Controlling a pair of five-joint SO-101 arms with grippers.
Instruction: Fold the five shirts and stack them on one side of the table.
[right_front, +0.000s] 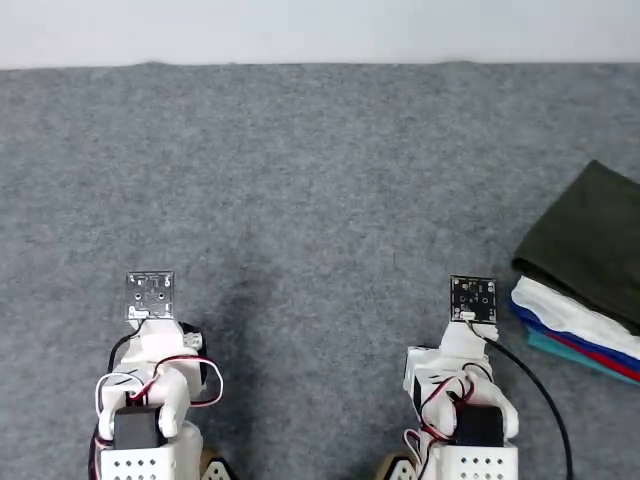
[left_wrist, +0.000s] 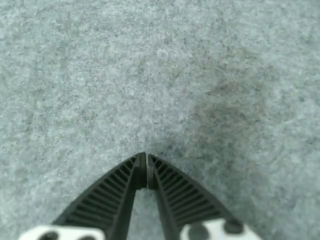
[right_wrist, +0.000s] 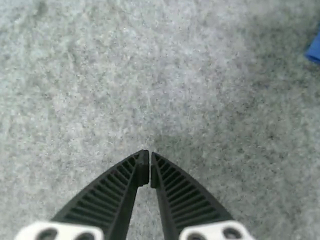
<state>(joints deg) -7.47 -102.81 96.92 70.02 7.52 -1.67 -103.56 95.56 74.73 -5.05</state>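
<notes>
- My left gripper (left_wrist: 147, 170) is closed, its two ribbed black fingers meeting at the tips with nothing between them, just above the grey felt surface (left_wrist: 160, 75).
- My right gripper (right_wrist: 150, 167) is closed in the same way, tips together and holding nothing, over the same surface.
- From above, my left arm (right_front: 150, 385) and right arm (right_front: 462, 395) sit side by side at the near edge, both drawn back and well apart from each other.
- The stack of shirts (right_front: 585, 300) lies at the right edge of the surface, just beyond my right arm and partly cut off by the frame.
- A dark green shirt (right_front: 590, 240) is folded on top.
- Beneath it show the edges of a white shirt (right_front: 560, 308), a blue shirt (right_front: 570, 335), a red shirt (right_front: 605, 358) and a teal shirt (right_front: 555, 350) at the bottom.
- A corner of blue cloth (right_wrist: 314, 50) shows at the edge of my right wrist view, well clear of the gripper.
</notes>
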